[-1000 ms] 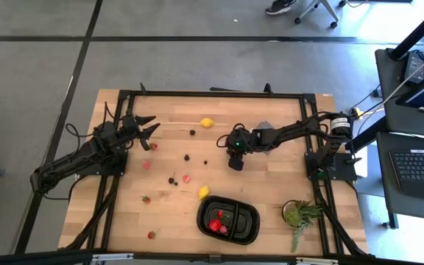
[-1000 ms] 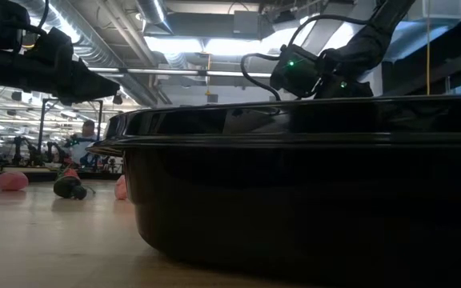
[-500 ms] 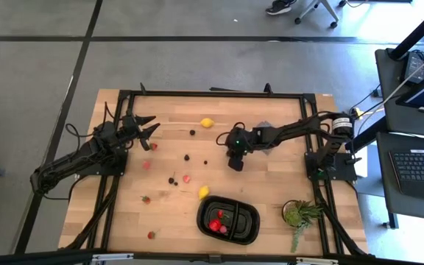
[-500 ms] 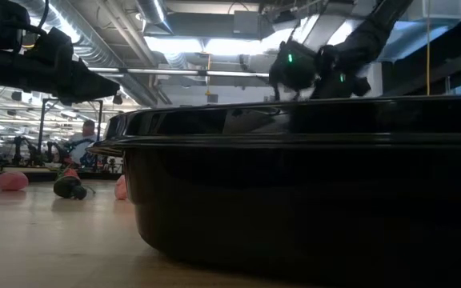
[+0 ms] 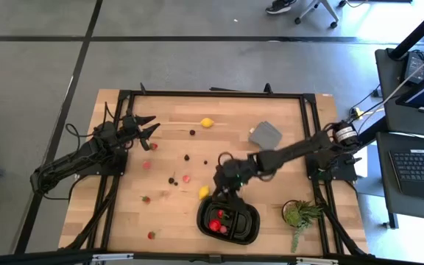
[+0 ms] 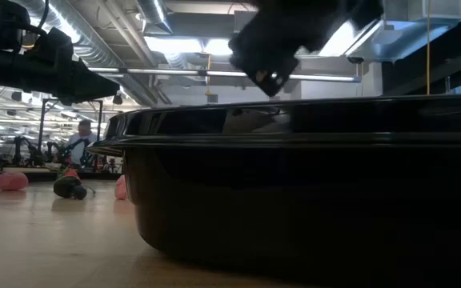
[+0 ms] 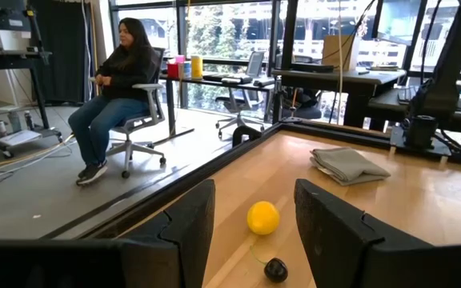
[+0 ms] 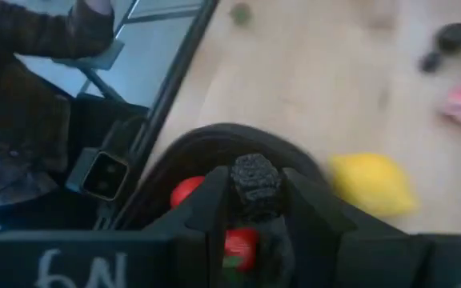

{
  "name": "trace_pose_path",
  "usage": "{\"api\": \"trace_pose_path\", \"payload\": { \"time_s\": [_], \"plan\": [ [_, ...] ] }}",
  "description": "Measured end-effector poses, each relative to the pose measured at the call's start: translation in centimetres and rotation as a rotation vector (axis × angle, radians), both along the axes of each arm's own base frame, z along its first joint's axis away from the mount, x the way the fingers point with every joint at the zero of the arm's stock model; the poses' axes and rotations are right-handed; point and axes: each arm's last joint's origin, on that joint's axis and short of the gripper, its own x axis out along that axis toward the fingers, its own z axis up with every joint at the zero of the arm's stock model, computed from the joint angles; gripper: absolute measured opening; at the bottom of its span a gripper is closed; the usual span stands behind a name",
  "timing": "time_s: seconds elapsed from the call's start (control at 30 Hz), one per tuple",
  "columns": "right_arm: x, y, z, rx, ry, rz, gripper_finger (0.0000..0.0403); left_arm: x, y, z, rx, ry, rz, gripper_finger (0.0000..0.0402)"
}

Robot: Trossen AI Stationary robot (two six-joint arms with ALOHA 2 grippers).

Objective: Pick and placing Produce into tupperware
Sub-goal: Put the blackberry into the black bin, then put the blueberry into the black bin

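Observation:
The black tray (image 5: 247, 224) sits near the table's near edge and holds red pieces (image 5: 217, 221). My right gripper (image 5: 224, 188) hangs over the tray's far rim, shut on a dark bumpy berry (image 8: 254, 174). Just left of the tray's far-left corner lies one lemon (image 5: 204, 193). The other lemon (image 5: 207, 123) rests near the far edge. Red bits (image 5: 146, 165) and small dark berries (image 5: 187, 157) are scattered over the wood. My left gripper (image 5: 147, 126) waits open at the far left, its fingers (image 7: 190, 220) apart, facing the far lemon (image 7: 262, 218). My right gripper pinches the dark berry (image 8: 254, 184) between its two fingertips, one finger on each side of it. The berry is lifted clear, above the tray's far rim (image 8: 214, 132) and the red pieces (image 8: 186, 192) inside.
A folded grey cloth lies on the far right part of the table. A green potted plant (image 5: 299, 213) stands right of the tray. In the low view the tray's wall (image 6: 294, 200) fills most of the picture. A person (image 7: 122, 88) sits beyond the table.
My right gripper has swung from the table's middle toward the near edge and now stands over the tray's far rim. The grey cloth, partly covered by the arm before, shows fully now. The left arm has kept still.

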Motion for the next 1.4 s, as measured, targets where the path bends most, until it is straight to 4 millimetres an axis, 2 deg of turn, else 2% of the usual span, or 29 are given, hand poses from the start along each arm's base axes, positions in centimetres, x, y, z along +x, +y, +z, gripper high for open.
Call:
{"api": "trace_pose_path", "payload": {
  "time_s": [0.1,0.2,0.4,0.73,0.9,1.13,1.27,1.4],
  "plan": [
    [-0.2,2.6,-0.7,-0.023,-0.021,0.017,0.0103,0.0,0.0,0.0,0.000,0.000,0.000,0.0165],
    [-0.4,3.9,-1.8,-0.082,-0.007,-0.046,0.0105,0.0,0.0,0.0,-0.001,0.000,0.000,0.0165],
    [-0.1,3.8,-3.3,-0.080,0.071,-0.215,0.0136,0.0,0.0,0.0,-0.003,-0.003,0.000,0.0165],
    [0.0,3.7,-3.3,-0.066,0.074,-0.219,0.0151,0.0,0.0,0.0,-0.001,-0.001,0.000,0.0165],
    [0.3,2.7,-3.3,-0.071,0.068,-0.181,0.0174,0.0,0.0,0.0,-0.001,-0.001,0.000,0.0165],
    [1.3,-0.5,-3.3,-0.021,0.087,-0.181,0.0270,0.0,0.0,0.0,-0.001,-0.001,0.000,0.0165],
    [1.9,-2.8,-3.2,-0.078,0.043,-0.193,0.0311,0.0,0.0,0.0,0.000,-0.001,0.000,0.0165],
    [2.3,-4.7,-3.2,-0.223,-0.027,-0.202,0.0322,0.0,0.0,0.0,0.000,-0.001,0.000,0.0165]
  ]
}}
